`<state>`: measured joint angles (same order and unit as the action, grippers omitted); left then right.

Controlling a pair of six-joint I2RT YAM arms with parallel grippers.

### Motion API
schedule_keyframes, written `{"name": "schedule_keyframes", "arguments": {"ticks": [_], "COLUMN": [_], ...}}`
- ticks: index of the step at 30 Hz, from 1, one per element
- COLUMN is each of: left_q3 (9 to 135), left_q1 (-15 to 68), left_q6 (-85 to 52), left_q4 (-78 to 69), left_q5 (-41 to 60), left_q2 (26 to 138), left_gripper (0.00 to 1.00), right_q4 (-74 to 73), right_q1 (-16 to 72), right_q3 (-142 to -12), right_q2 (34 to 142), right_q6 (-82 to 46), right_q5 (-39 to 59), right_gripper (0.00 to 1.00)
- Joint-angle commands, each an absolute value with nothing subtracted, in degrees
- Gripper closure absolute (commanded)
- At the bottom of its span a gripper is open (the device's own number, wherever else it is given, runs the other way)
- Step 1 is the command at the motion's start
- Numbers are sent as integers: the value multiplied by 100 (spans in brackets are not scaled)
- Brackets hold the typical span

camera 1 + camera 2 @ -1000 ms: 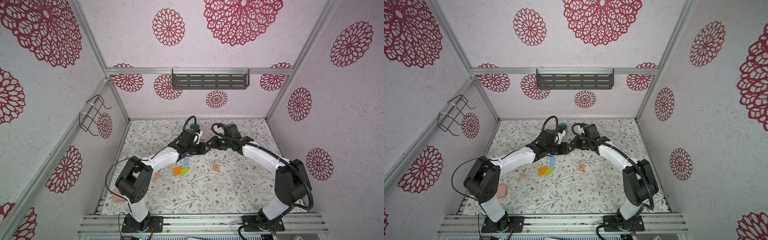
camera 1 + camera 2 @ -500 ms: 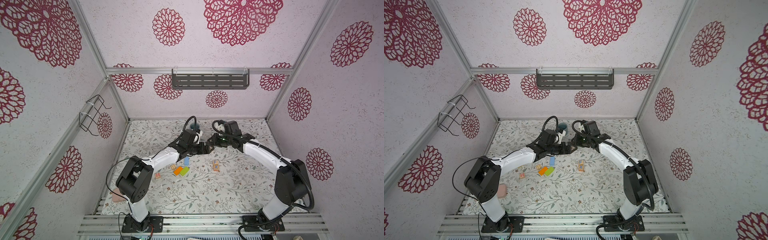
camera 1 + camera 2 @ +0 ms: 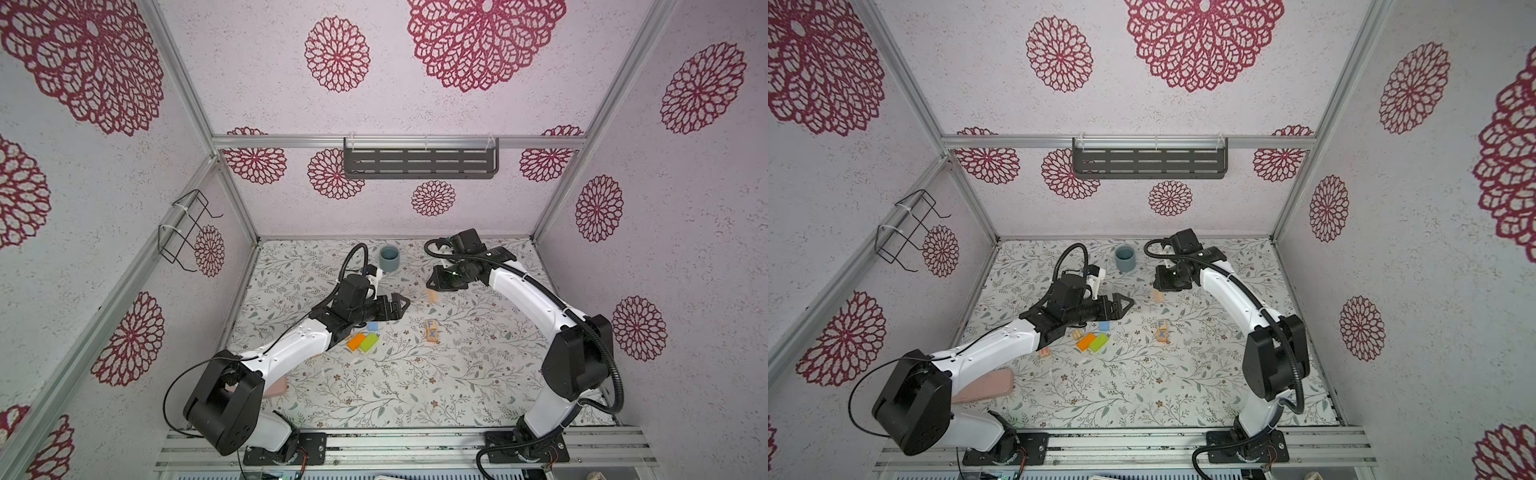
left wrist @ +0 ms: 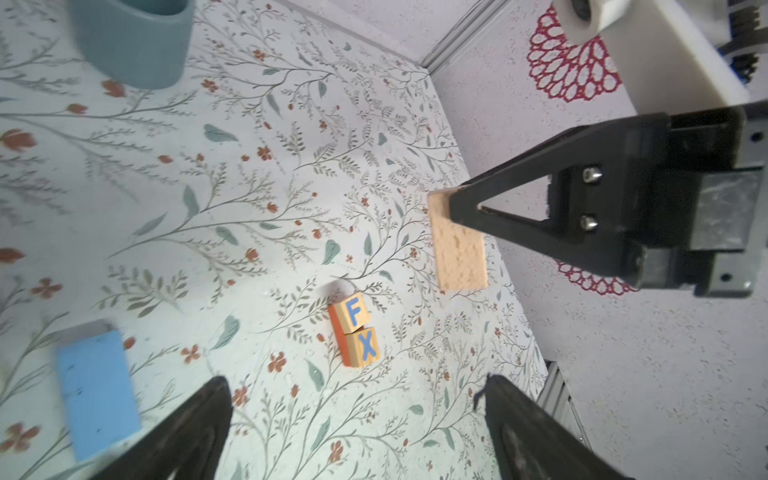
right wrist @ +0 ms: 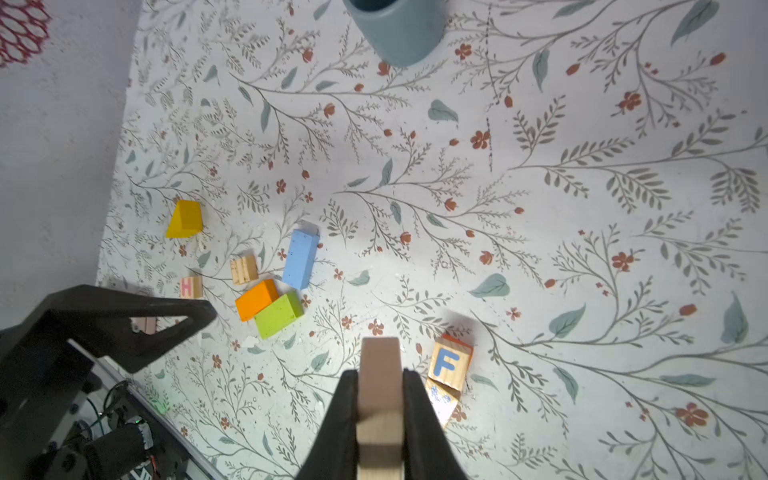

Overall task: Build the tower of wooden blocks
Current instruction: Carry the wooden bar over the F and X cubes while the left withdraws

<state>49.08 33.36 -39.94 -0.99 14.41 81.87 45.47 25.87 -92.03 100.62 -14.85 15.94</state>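
The right gripper (image 5: 380,374) clamps the tan block (image 5: 379,357) clear of the worktop, letter cubes (image 5: 451,363) below and just beside it, likely for stacking. The left gripper (image 4: 355,382) stands open and empty.

Tan block (image 5: 380,399) in right pincer (image 5: 379,374): bare wood, matt, grain visible. Its broad face looks rough and pitted in the left wrist view.
Letter cubes (image 4: 357,334): pale wood, fine grain, blue printed letters, one side painted red-orange.
Blue block (image 5: 300,259), orange block (image 5: 256,299), green block (image 5: 278,314), yellow wedge (image 5: 185,219): painted, smooth, low sheen.
Left pincer (image 4: 355,381) and right pincer: matt black plastic. Bright metal screws (image 4: 590,174) on the right one.
Cup (image 5: 399,29): grey-blue, smooth, matt; material unclear.
Worktop (image 5: 582,208): printed floral sheet, smooth, faint sheen.
Walls (image 3: 415,104): rough, grainy.
Frame rails (image 3: 291,142): brushed metal.
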Motion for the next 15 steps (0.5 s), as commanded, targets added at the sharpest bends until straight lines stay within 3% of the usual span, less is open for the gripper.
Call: {"name": "schedule_keyframes", "arguments": {"ticks": [1,7,15], "left_q3": [4592,4164,3931], "left_q1": [3256,3247,3252], "left_q6": [-3979,-4153,-4234], "left_q4": [-323,-628,-768], "left_q5": [1230,1307,1367], "left_q2": [7910,7787,7757], "left_gripper": [3,3,3], "right_q4": [5728,6011,5539], "right_q1": [2720,2727,2671], "right_q3": [-9685,-9359,-8660], "right_q2": [10267,10409,10754], "right_q6": [-1100,-1283,-1430], "right_q5": [817,-301,-622], "right_gripper": [89,89,89]}}
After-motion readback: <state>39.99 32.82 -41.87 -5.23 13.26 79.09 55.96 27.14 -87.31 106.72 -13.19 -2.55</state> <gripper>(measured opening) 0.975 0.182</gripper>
